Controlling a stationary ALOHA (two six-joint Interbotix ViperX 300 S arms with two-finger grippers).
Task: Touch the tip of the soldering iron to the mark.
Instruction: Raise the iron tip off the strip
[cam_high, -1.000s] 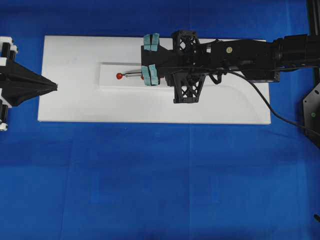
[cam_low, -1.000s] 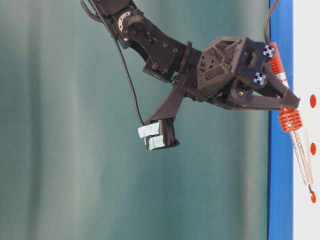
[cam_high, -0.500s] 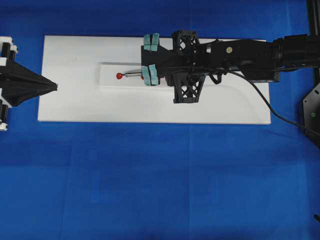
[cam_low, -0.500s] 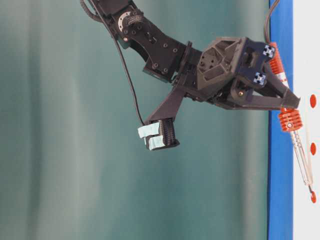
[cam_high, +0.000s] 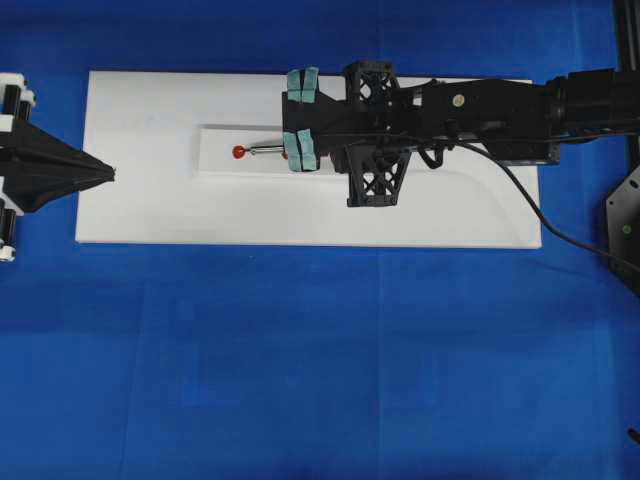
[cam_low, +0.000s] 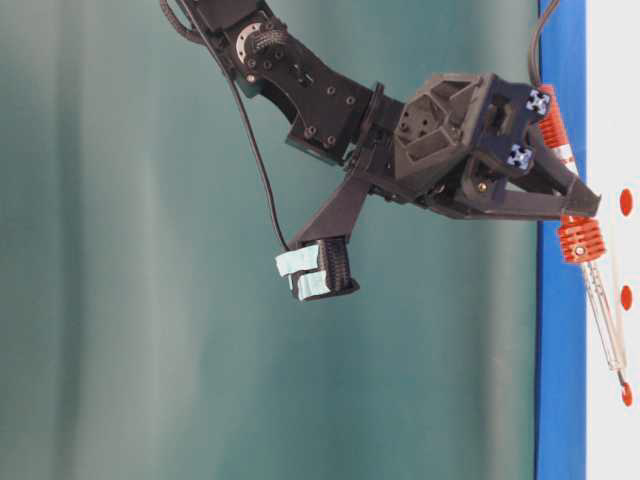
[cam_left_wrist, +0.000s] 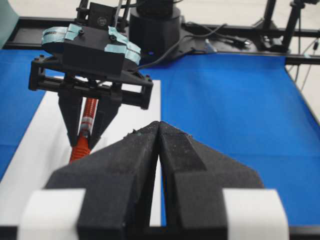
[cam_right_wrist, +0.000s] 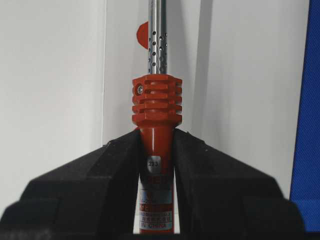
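Observation:
My right gripper (cam_right_wrist: 156, 132) is shut on the red-orange handle of the soldering iron (cam_right_wrist: 156, 107). It also shows in the table-level view (cam_low: 578, 207). The grey shaft (cam_high: 266, 149) points left over the white board (cam_high: 150, 120). Its tip (cam_low: 622, 379) sits at the edge of a red mark (cam_high: 239, 152), which also shows in the table-level view (cam_low: 627, 394). The iron's black cord (cam_high: 530, 205) trails off right. My left gripper (cam_high: 110, 176) is shut and empty at the board's left edge, jaws together (cam_left_wrist: 159, 125), pointing at the iron (cam_left_wrist: 86, 125).
Two more red marks (cam_low: 626, 202) (cam_low: 626, 297) lie along the board's raised strip (cam_high: 225, 170); one shows behind the shaft (cam_right_wrist: 142, 34). Blue cloth (cam_high: 320, 360) covers the table around the board. The right arm (cam_high: 480, 110) spans the board's right half.

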